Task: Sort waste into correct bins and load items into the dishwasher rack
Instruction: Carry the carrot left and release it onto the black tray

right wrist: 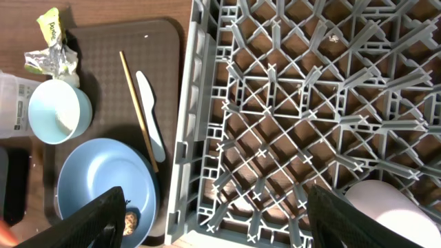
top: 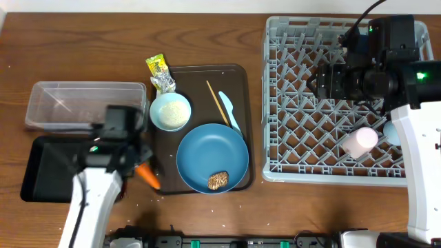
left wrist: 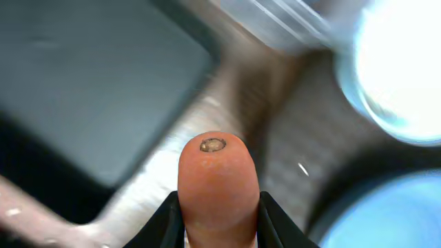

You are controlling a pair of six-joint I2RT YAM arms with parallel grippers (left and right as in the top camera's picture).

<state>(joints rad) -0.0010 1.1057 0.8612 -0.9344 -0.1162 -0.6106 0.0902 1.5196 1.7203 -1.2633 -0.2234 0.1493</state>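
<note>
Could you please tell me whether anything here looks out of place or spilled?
Yes: the pink cup appears to lie on its side in the dishwasher rack rather than upright, and the crumpled wrapper sits by the brown tray corner, not in a bin.

The carrot (left wrist: 218, 172) in the left gripper (left wrist: 218, 213) was orange; right of it, the plate (top: 207, 153) was blue, the peg-gridded rack (top: 303, 131) grey.

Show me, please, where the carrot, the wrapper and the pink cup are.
carrot (left wrist: 219, 186), left wrist view, middle of its orange body.
wrapper (top: 160, 74), overhead view, its crumpled middle.
pink cup (top: 361, 141), overhead view, middle of its visible surface.
</note>
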